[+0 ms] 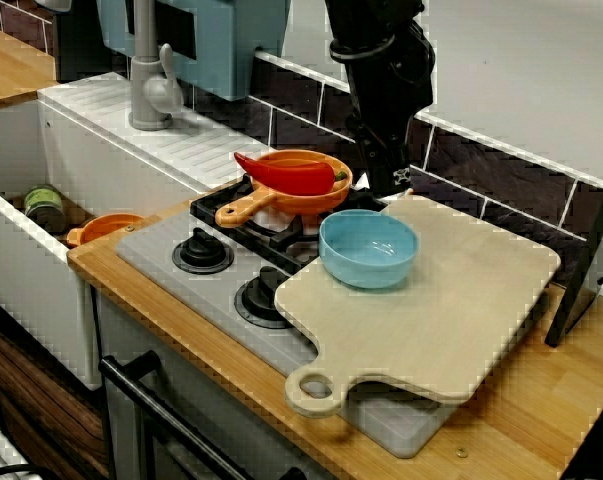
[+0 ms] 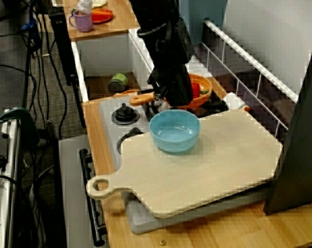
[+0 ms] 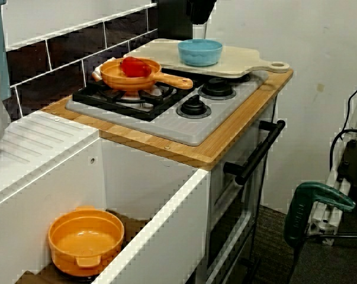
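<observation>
Pepper [image 1: 286, 172] lies in orange pan [image 1: 333, 192] beside blue bowl [image 1: 369, 264]; cannot tell whether end effector [image 1: 389, 182] is clenched.

The front view looks down from near at the stove [image 1: 151, 250], facing the wall [image 1: 481, 180]. The view from the board [image 2: 212, 165] end, higher, looks along the counter [image 2: 238, 230] toward the sink [image 2: 101, 57]. The view from the sink end, lower, faces back toward me. All share stove, board and bowl [image 1: 368, 248].
</observation>
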Robot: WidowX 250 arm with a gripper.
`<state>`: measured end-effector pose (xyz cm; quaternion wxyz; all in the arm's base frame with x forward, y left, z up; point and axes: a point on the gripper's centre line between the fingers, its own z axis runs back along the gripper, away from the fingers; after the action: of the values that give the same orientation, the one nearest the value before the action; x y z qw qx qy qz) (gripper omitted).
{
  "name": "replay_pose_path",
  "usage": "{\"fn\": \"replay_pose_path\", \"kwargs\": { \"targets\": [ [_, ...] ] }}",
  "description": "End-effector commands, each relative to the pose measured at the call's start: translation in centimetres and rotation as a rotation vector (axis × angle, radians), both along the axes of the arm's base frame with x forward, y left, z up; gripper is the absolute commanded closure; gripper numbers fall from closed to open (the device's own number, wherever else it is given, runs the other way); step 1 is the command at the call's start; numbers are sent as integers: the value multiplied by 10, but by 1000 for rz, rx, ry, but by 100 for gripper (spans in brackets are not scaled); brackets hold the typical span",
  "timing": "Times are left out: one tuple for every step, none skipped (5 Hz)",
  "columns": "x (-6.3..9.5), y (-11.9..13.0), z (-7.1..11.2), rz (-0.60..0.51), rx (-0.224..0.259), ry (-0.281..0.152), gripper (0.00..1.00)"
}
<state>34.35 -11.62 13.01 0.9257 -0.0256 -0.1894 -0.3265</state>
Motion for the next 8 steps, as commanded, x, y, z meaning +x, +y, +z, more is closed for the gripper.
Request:
{"fn": "replay_pose_path", "kwargs": {
  "targets": [
    [0,0,-3,-22,29,-24,100],
    [-2,-2,-10,-45,58,-30,100],
    [-2,-1,-20,-56,86,-33,100],
    [-5,0,-28,-56,100,-30,100],
    [-10,0,-39,-64,117,-35,100],
    [-11,0,-47,-61,134,-40,100],
    [-5,1,-54,-46,142,-37,100],
    [3,1,-55,-35,137,-30,100]
  ]
}}
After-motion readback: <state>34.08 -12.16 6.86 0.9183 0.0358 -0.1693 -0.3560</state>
